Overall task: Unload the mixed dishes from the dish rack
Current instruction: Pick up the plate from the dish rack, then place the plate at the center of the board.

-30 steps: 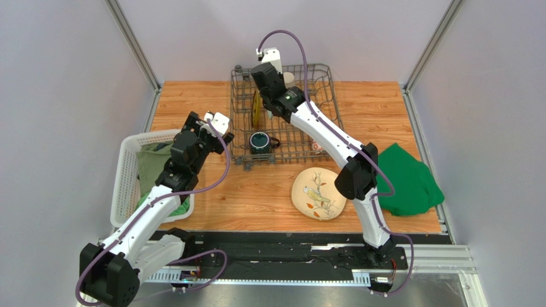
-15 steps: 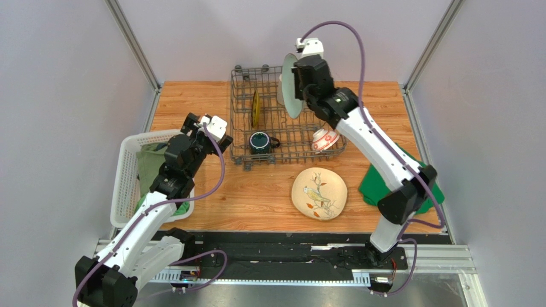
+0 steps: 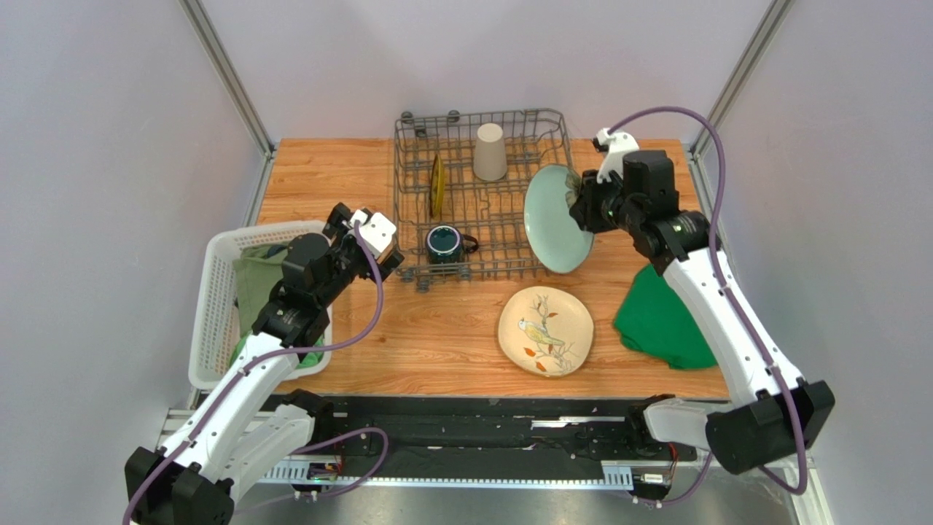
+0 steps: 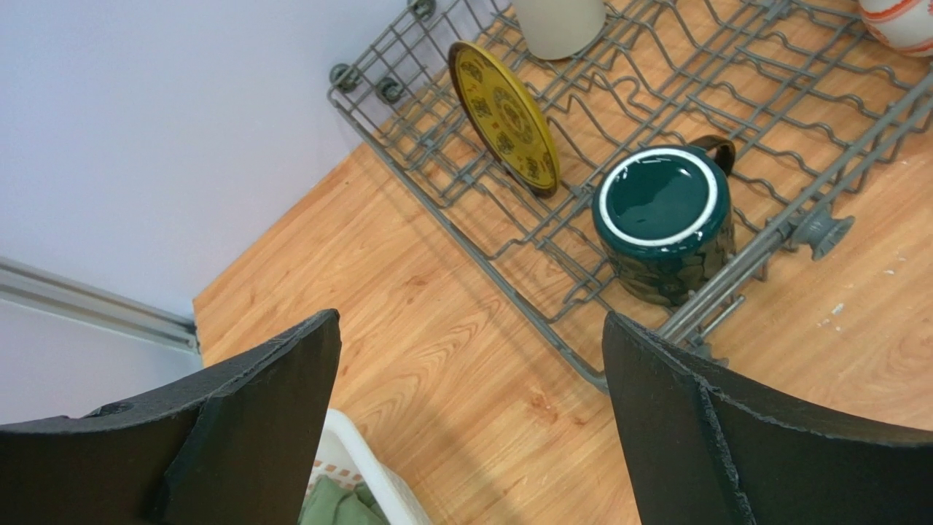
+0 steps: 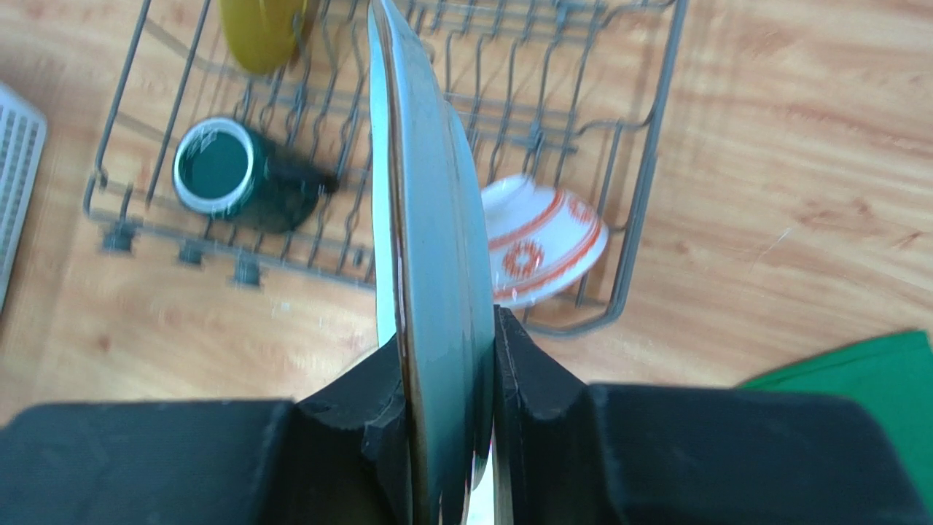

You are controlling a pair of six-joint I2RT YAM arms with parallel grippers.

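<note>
From above, the right gripper [image 3: 577, 203] carries the pale green plate [image 3: 554, 224] on edge over the right end of the dish rack [image 3: 407, 186]. The tumbler [image 3: 490, 151], yellow plate [image 3: 437, 186] and mug [image 3: 444, 243] stand in the rack, and the cream plate [image 3: 545, 330] lies on the table [image 3: 329, 175]. The left wrist view shows the left gripper [image 4: 469, 323] spread wide and empty, short of the mug. In the right wrist view the fingers [image 5: 378, 399] pinch only the green plate's rim, directly above the red-and-white bowl [image 5: 544, 243], so I judge a swing could pivot the plate loose onto the bowl or clip the rack's raised side.
</note>
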